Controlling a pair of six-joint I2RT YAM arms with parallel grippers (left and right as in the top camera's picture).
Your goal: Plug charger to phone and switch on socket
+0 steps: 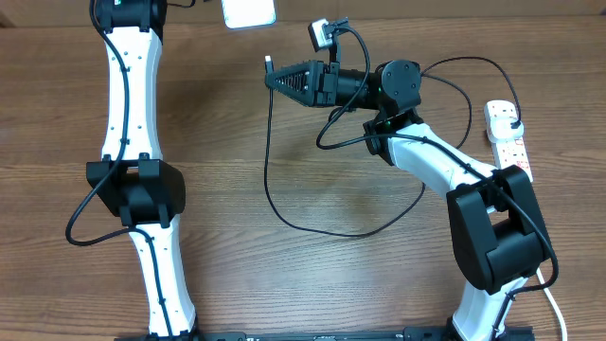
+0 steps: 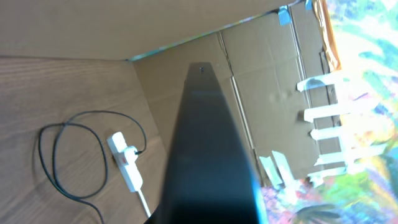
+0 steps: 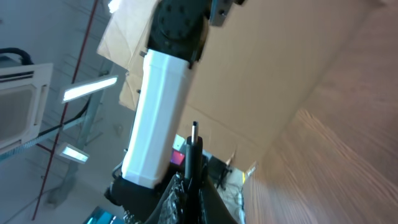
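you're partway in: your right gripper (image 1: 274, 76) is clamped on the charger (image 1: 267, 142) just behind its tip (image 1: 269, 62). the tip pokes out past the fingers in the right wrist view and appears held off the table in the upper middle of the overhead frame. the phone (image 1: 249, 11) is at the top edge, screen lit, up and to the left of the tip and apart from it, so that connection isn't made yet. the cable sags in a loop across the table and runs to the socket (image 1: 508, 140) at the right edge, where the plug (image 1: 512, 122) looks seated already. you can't read the switches from here, so treat switching on as left to do. your left gripper isn't visible. a dark slab (image 2: 208, 155) fills the middle of the left wrist view, so its grip can't be told.
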